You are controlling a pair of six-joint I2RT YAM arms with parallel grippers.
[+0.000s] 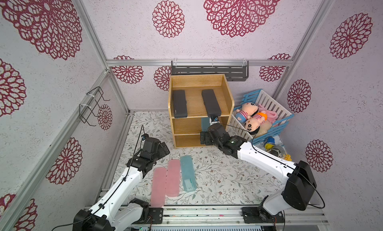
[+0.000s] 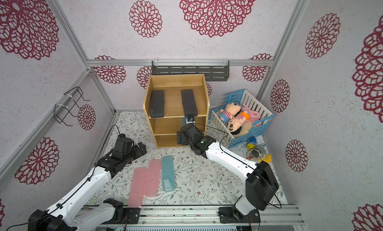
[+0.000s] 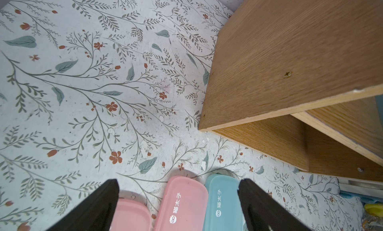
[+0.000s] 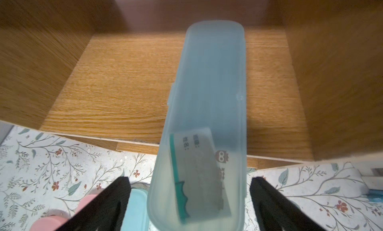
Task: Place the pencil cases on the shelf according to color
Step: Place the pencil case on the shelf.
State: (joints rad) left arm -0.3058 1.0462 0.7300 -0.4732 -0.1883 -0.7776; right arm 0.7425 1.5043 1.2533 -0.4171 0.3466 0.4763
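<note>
We classify this site as a robot test cell dressed as a home: an aluminium profile frame (image 1: pixel 145 62) carries floral-papered wall panels (image 1: pixel 124 33), robot arms (image 1: pixel 265 159) bolt to a near rail (image 1: pixel 207 214), and a toy crate (image 1: pixel 273 107) sits far right.

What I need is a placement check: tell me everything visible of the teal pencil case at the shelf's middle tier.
The teal pencil case is a long, translucent blue-green plastic box with rounded ends, a printed card and owl logo showing near one end. It lies lengthwise on the middle board of the shelf, that end overhanging the front edge, between the fingers of the open right gripper, which stand clear of it.
</note>
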